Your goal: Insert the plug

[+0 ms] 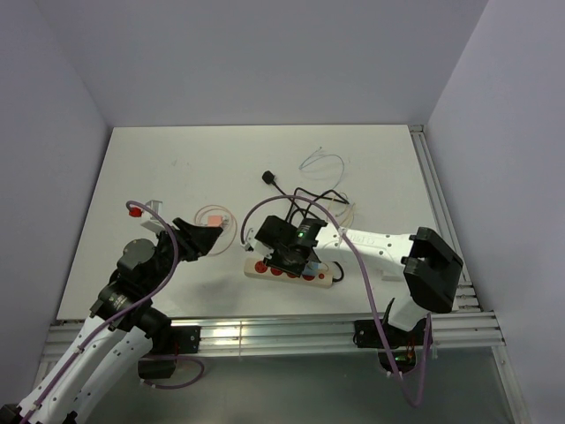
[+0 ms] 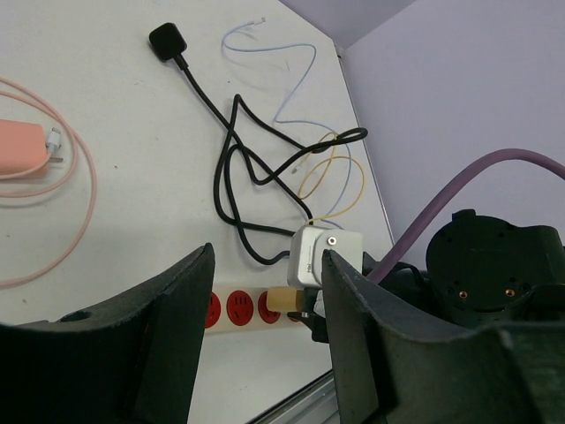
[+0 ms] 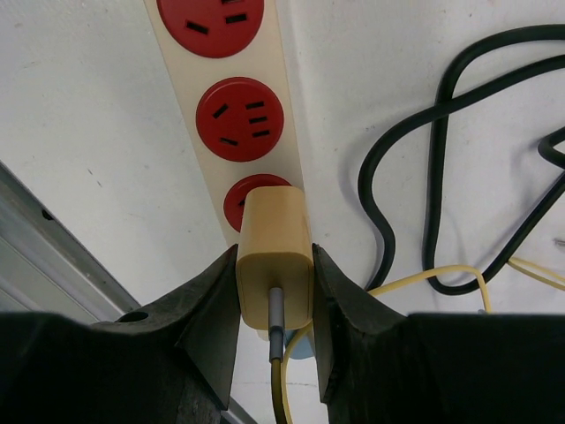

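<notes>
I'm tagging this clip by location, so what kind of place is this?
Probably a robot lab test cell: white table boxed in by plain walls, metal rails at its near edge, left arm and right arm bolted there.

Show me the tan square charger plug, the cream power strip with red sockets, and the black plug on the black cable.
Tan square charger plug (image 3: 275, 252): right wrist view, middle of its body.
Cream power strip with red sockets (image 3: 269, 64): right wrist view, bare casing between sockets.
Black plug (image 2: 165, 37): left wrist view, its head.
</notes>
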Available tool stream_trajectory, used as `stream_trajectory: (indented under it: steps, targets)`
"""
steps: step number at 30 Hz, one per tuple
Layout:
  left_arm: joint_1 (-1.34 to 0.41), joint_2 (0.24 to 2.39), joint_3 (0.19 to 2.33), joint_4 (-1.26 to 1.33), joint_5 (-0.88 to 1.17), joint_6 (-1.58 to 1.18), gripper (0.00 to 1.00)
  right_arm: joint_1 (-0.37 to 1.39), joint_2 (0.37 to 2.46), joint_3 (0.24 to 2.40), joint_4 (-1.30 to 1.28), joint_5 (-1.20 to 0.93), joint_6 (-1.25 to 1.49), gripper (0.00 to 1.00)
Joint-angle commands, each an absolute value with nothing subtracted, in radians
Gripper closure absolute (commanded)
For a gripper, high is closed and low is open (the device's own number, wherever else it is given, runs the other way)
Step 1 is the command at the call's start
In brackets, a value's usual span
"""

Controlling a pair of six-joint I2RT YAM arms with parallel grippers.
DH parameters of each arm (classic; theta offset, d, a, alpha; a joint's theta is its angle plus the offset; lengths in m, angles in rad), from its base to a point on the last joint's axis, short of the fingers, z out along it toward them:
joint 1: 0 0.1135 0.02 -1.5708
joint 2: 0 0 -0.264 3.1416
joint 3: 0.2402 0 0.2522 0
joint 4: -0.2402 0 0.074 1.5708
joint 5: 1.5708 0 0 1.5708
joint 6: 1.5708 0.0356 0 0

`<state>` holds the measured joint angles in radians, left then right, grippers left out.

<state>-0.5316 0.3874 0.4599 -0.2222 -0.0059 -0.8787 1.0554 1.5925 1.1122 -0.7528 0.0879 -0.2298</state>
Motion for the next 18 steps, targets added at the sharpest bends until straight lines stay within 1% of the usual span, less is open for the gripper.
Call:
stream_trajectory:
  steps: [1, 6, 11, 18]
  targets:
    - [-0.531, 0.376, 0.454, -0.166, -0.009, -0.885, 0.43, 1.048, 1.643, 1.057, -0.695, 0.135, -0.25, 1.0]
    - [-0.529, 0.379, 0.46, -0.172, 0.008, -0.876, 0.43, 1.048, 1.654, 1.026, -0.701, 0.134, -0.297, 1.0]
    - [-0.531, 0.376, 0.453, -0.155, 0.021, -0.887, 0.43, 1.032, 1.733, 1.066, -0.745, 0.158, -0.337, 1.0]
    - [-0.529, 0.359, 0.463, -0.172, 0.02, -0.877, 0.42, 0.999, 1.677, 0.946, -0.65, 0.094, -0.448, 1.0]
